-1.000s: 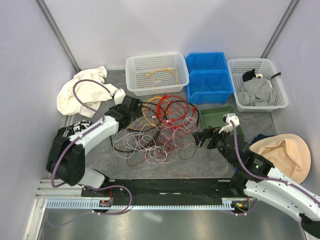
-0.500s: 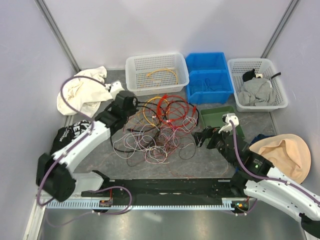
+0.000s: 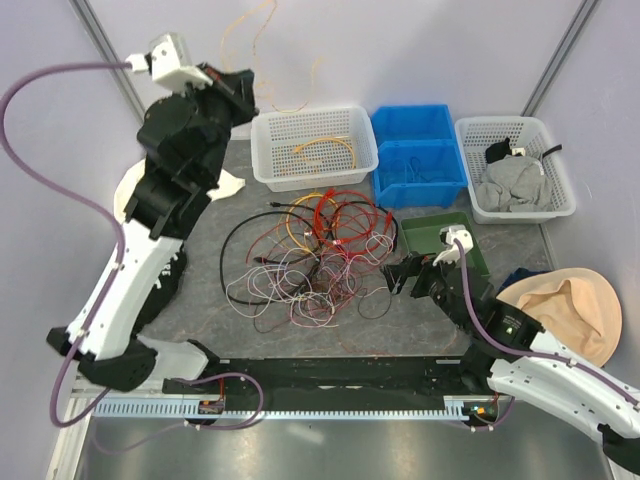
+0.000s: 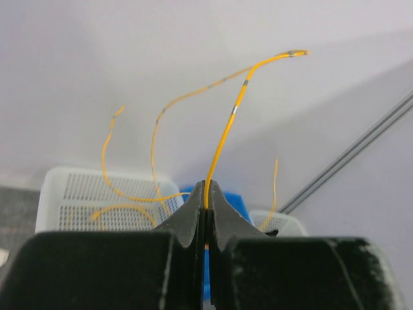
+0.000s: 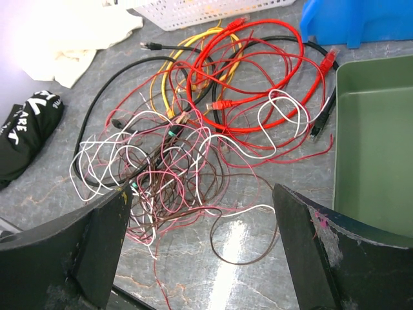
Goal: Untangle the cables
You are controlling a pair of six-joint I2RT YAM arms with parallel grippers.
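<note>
The cables (image 3: 310,250) lie as a tangled pile of red, orange, black, white and pink wires on the grey table, also in the right wrist view (image 5: 193,129). My left gripper (image 3: 238,88) is raised high at the back left, near the white basket. It is shut on one thin orange cable (image 4: 226,129) pinched at the fingertips (image 4: 206,188); the loose ends of the orange cable (image 3: 262,35) curl upward. My right gripper (image 3: 400,275) hovers low just right of the pile and stands open (image 5: 203,194), with nothing between its fingers.
A white basket (image 3: 262,160) at the back holds another orange cable (image 3: 325,148). Blue bins (image 3: 415,150) and a white basket with grey cloth (image 3: 560,200) stand to its right. A green tray (image 3: 425,235) sits by my right gripper, a beige hat (image 3: 570,310) at the right edge.
My left gripper shut on an orange cable at the pile's left edge and rose high toward the back left, pulling it out of the pile. The right arm barely moved.
</note>
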